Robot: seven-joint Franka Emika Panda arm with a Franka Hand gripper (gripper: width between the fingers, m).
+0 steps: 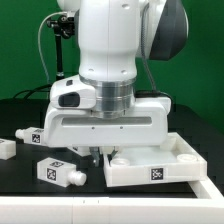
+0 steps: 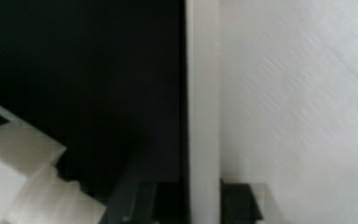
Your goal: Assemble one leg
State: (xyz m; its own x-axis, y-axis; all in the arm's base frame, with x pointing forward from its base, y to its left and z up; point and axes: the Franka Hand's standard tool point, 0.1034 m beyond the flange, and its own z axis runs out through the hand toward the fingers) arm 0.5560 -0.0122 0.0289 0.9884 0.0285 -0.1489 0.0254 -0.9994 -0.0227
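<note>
Three short white legs with tags lie on the black table at the exterior view's left: one near the front, one farther back and one at the frame edge. The wide white square panel lies at the right. My gripper is down at the panel's left edge. In the wrist view the gripper has a dark finger close on each side of the panel's upright white edge. The jaws look shut on that edge. No leg is held.
The arm's body hides the middle of the table in the exterior view. A white part with a bit of tag shows beside the panel in the wrist view. A green wall stands behind.
</note>
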